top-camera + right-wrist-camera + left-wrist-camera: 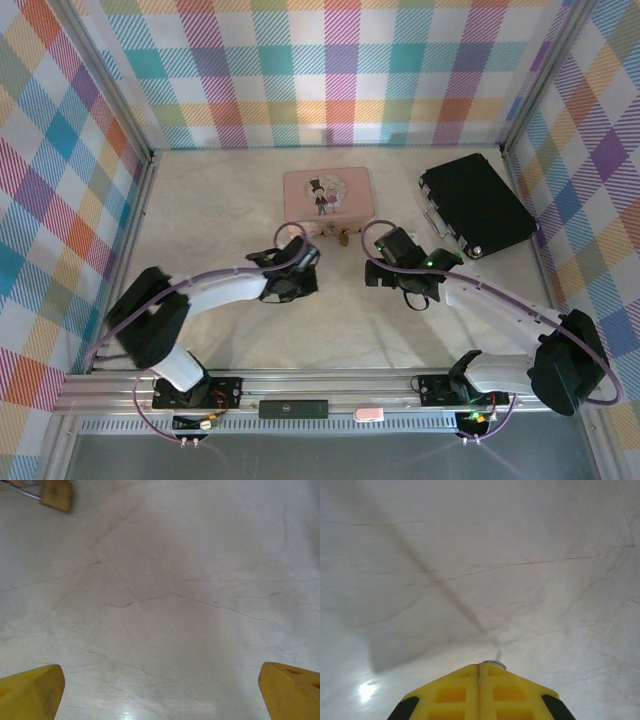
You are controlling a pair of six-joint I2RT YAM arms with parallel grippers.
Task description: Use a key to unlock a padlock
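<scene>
The small brass padlock [343, 238] lies on the table just in front of the pink tin. Its brass body [56, 495] and thin silvery shackle appear at the top left of the right wrist view. My left gripper [300, 262] hangs over bare table left of the padlock. Its yellow fingers [455, 690] are pressed together [480, 666], and a thin silvery bit of the key [495, 664] peeps out at their tips. My right gripper [383, 258] is to the right of the padlock and stands wide open [160, 672] over bare table, holding nothing.
A pink rectangular tin [328, 195] with a cartoon picture lies behind the padlock. A black case [475, 203] lies at the back right. Checked walls close in the pale marbled table [220, 200] on three sides.
</scene>
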